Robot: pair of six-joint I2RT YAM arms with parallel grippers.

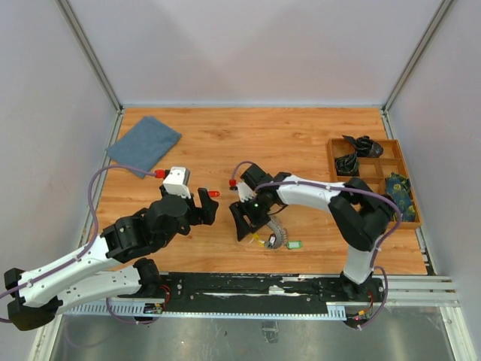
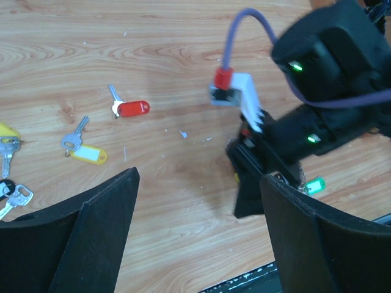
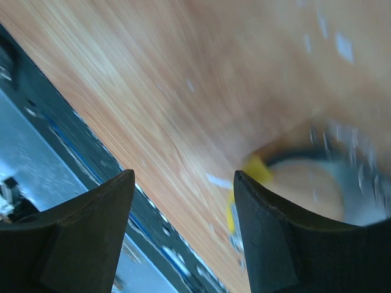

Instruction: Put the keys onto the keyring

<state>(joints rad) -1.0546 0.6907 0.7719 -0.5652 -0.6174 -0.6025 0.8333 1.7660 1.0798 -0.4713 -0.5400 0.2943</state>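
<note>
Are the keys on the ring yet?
Not yet. The red key and yellow-tagged key lie loose on the table. The left pincer and right pincer are open and empty, the right one near the keyring. All the threading is left.

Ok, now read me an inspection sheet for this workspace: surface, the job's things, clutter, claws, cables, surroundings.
Surface: wooden tabletop, with a few pale specks.
Job's things: keyring with green tag and yellow tag lies flat near the front edge. The red-tagged key, yellow-tagged key and further keys lie loose, off the ring.
Clutter: blue cloth far left; tray far right holding black bundles.
Claws: left claw open, empty, over bare wood; right claw open, empty, beside the keyring.
Cables: a purple cable loops along each arm.
Surroundings: pale walls, metal posts, black rail at the near edge.
</note>
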